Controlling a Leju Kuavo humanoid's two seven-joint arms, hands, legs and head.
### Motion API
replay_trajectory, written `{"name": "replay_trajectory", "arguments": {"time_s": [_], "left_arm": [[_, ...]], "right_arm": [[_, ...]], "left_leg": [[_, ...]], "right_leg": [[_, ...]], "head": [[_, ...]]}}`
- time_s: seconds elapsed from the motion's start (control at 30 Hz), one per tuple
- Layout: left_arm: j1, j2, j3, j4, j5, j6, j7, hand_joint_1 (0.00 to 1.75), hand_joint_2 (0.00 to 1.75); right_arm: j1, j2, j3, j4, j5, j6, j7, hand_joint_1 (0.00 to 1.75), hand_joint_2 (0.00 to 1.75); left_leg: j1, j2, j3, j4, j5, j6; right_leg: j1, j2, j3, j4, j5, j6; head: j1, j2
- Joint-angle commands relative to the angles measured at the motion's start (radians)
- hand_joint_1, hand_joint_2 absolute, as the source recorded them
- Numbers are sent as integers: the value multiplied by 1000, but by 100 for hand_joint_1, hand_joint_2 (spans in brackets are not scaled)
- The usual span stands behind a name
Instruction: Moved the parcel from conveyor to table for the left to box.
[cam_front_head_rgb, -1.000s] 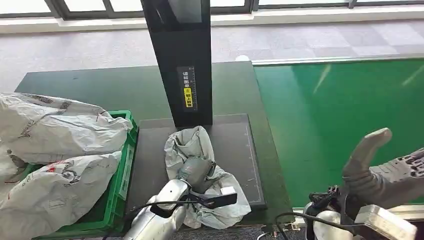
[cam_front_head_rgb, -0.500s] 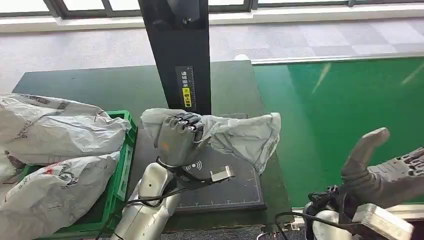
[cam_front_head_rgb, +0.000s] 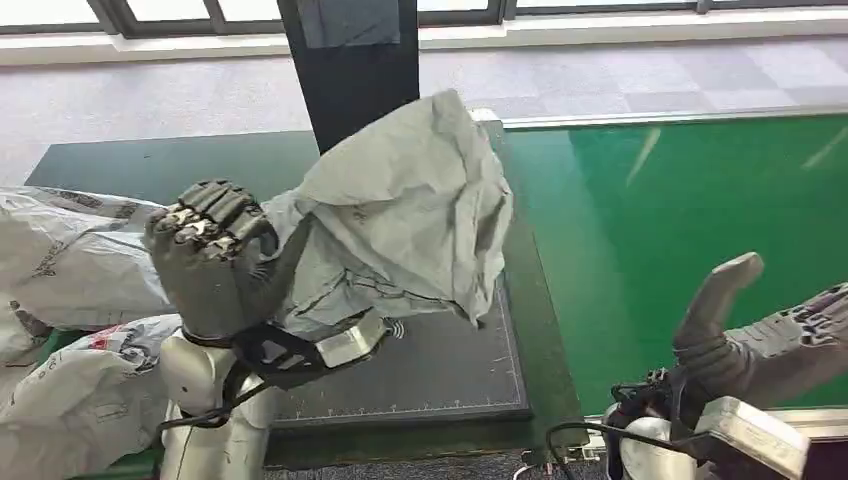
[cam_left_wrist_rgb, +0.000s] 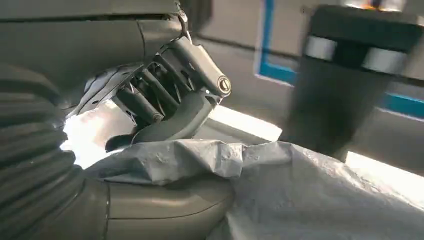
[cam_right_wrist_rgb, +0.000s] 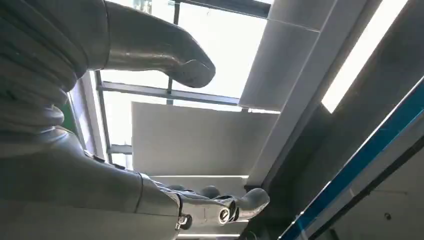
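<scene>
My left hand (cam_front_head_rgb: 215, 265) grips a crumpled grey plastic parcel (cam_front_head_rgb: 410, 215) and holds it up in the air above the dark scale pad (cam_front_head_rgb: 430, 375), in front of the black post (cam_front_head_rgb: 355, 70). In the left wrist view the parcel (cam_left_wrist_rgb: 310, 195) lies pressed between the thumb and the dark fingers (cam_left_wrist_rgb: 165, 95). My right hand (cam_front_head_rgb: 770, 335) hovers at the near edge of the green conveyor (cam_front_head_rgb: 690, 230), thumb up, fingers apart, holding nothing. The right wrist view has that hand (cam_right_wrist_rgb: 150, 55) against the ceiling and windows.
A green crate (cam_front_head_rgb: 252, 330) at the left holds several grey and white parcels (cam_front_head_rgb: 70, 270), piled above its rim. The dark green table (cam_front_head_rgb: 120, 165) stretches behind it. The black post stands at the back of the scale pad. Cables hang at the table's near edge.
My left hand has lifted the parcel off the scale pad, raised it high and swung it towards the crate. The right hand has stayed in place.
</scene>
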Motion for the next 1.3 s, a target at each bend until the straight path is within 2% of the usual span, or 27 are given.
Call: {"name": "replay_trajectory", "arguments": {"time_s": [0.03,0.1,0.3,0.53,0.6,0.83,0.9,1.03,1.17,1.27,1.3], "left_arm": [[-40,-52,299,-76,57,-2,14,175,175],[-54,-52,391,-41,69,-2,26,175,175],[-86,-52,660,35,199,-2,-93,175,175],[-86,-52,660,35,199,-2,-93,175,175],[-92,-52,669,48,158,-2,-38,175,175],[-106,-52,823,109,231,-2,-75,175,175],[-98,-52,836,129,194,-2,-30,175,175],[-109,-52,816,290,-43,-2,188,175,175],[-109,-52,816,290,-43,-2,188,175,175],[-111,55,716,470,-107,-2,367,175,175],[-111,55,716,470,-107,-2,367,175,175]], "right_arm": [[35,65,-15,44,-1,-2,1,0,175],[42,65,-12,42,-3,-2,1,0,175],[54,65,-15,45,-7,-2,1,0,175],[54,65,-15,45,-7,-2,1,0,175],[58,65,-20,45,-7,-2,1,0,175],[83,65,-26,29,-13,-2,1,0,175],[82,65,-29,36,-13,-2,1,0,175],[90,65,-50,22,-9,-2,1,0,175],[90,65,-50,22,-9,-2,1,0,175],[99,65,-72,11,-9,-2,1,0,175],[99,65,-72,11,-9,-2,1,0,175]], "left_leg": [[0,2,0,0,0,0],[0,4,1,-1,0,1],[0,3,2,-2,1,0],[0,0,1,-1,0,0],[0,-1,2,-2,1,1],[0,0,2,-2,1,0],[0,0,3,-4,1,0],[-1,-2,4,-4,1,0],[0,-4,3,-4,2,1],[0,-3,3,-4,2,0],[0,-4,4,-5,2,1]], "right_leg": [[1,0,0,0,0,-1],[1,0,1,-1,1,-1],[1,0,1,-1,0,-1],[1,-2,0,-1,0,-1],[1,-4,2,-2,0,-1],[0,-3,2,-1,0,-1],[0,-2,2,-2,0,-1],[0,-4,3,-2,-1,-1],[1,-8,3,-3,0,-1],[0,-5,2,-2,0,-1],[0,-7,4,-4,0,-1]], "head": [[0,0],[0,0],[0,0],[0,0],[0,0],[0,0],[0,0],[0,0],[0,0],[0,0],[0,0]]}}
